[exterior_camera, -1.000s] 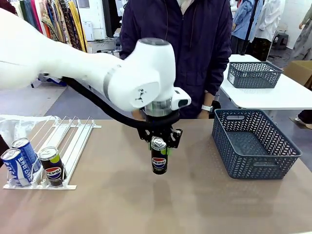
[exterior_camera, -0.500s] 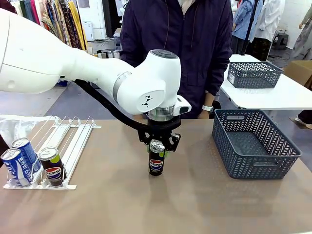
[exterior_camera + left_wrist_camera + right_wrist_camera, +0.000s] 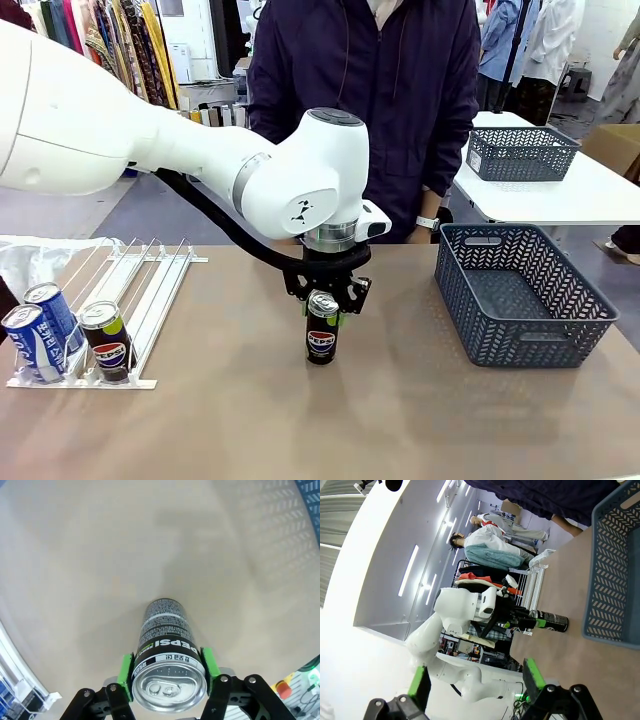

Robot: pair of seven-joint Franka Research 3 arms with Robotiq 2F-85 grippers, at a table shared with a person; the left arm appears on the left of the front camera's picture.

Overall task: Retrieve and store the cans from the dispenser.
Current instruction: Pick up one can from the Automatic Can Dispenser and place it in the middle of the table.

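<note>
In the centre of the front view, the left gripper is clamped on the top of a black can, with its green pads against the can's sides. The can is upright with its base at the tabletop, though contact is unclear. At lower left, the dispenser holds two blue cans and another black one at its front end. A basket sits at right. The right gripper gapes wide, holding nothing.

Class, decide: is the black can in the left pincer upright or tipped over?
Upright: the black can stands vertical, silver top up, in the left pincer.
</note>
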